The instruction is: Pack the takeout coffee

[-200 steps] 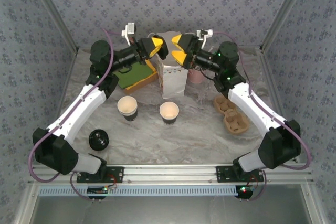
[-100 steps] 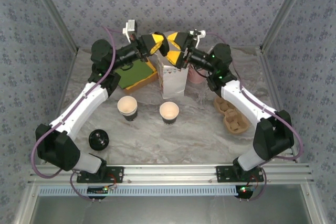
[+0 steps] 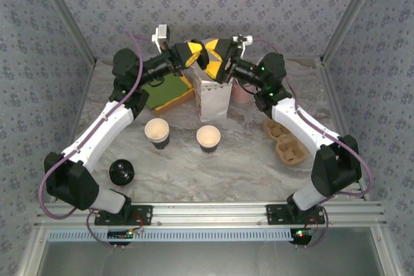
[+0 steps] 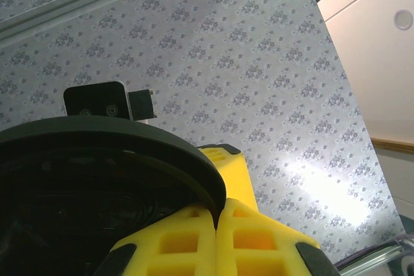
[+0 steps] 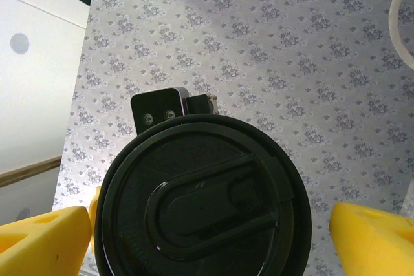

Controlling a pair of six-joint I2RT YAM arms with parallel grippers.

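1. In the top view, a loose black lid (image 3: 121,172) lies on the table (image 3: 246,166) at the lower left.
2. Left of centre stands a lidless cup (image 3: 156,132). A second lidless cup (image 3: 208,138) stands at the centre, and a cardboard cup carrier (image 3: 284,140) lies to the right.
3. Behind the cups, a white paper bag (image 3: 213,98) stands upright.
4. Above the bag, at the upper centre, both pincers meet.
5. The left pincer (image 4: 217,237) is pressed together, pinching the rim of another loose black lid, which hangs over the bag.
6. The right pincer (image 5: 207,237) is spread. The lid faces its camera at the lower centre, between the yellow fingers (image 5: 375,237). The finger on the left of the frame is just beside the lid; the one on the right stands apart.
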